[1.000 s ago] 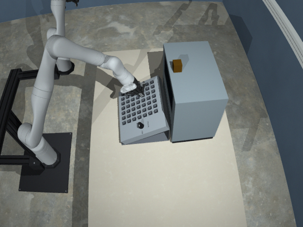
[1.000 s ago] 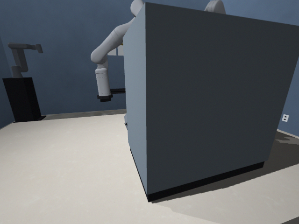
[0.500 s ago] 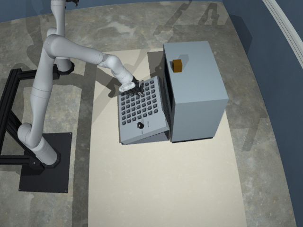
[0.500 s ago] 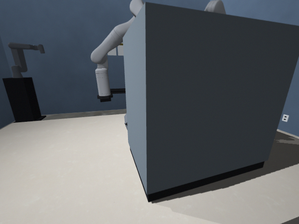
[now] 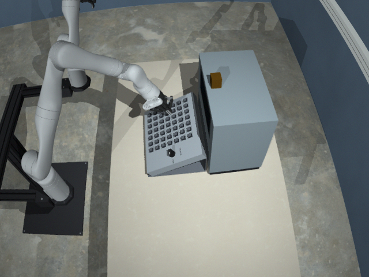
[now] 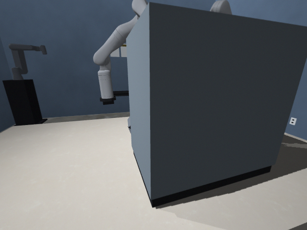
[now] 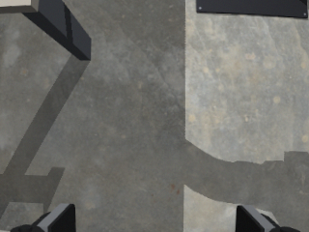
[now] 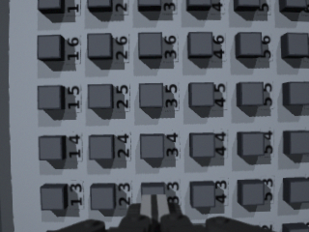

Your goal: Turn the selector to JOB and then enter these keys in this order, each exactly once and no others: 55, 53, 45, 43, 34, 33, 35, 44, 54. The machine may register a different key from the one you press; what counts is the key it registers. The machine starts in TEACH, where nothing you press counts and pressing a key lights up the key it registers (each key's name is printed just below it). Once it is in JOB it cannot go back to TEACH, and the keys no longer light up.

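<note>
Nearest me, the big blue-grey cabinet (image 5: 238,89) (image 6: 223,98) stands on a pale table top (image 5: 194,223) (image 6: 74,160), an orange block (image 5: 215,80) on its roof. Behind it slopes the key panel (image 5: 157,167), with a dark selector (image 5: 170,153) by the key grid; I can't tell where it points. The right gripper (image 5: 169,112) (image 8: 154,211), fingers closed together on nothing, points down at the key marked 33 (image 8: 154,188); whether it touches, I can't tell. Legible numbers run from 13–16 across to 53–56. Farther off, the right arm (image 5: 47,119) (image 6: 106,81) bends up and over from its mount. The left gripper (image 5: 90,3) (image 7: 155,217) is wide open above bare concrete (image 5: 143,32) (image 7: 135,121), well apart from the panel. Blue walls (image 5: 327,89) (image 6: 62,24) close the room.
</note>
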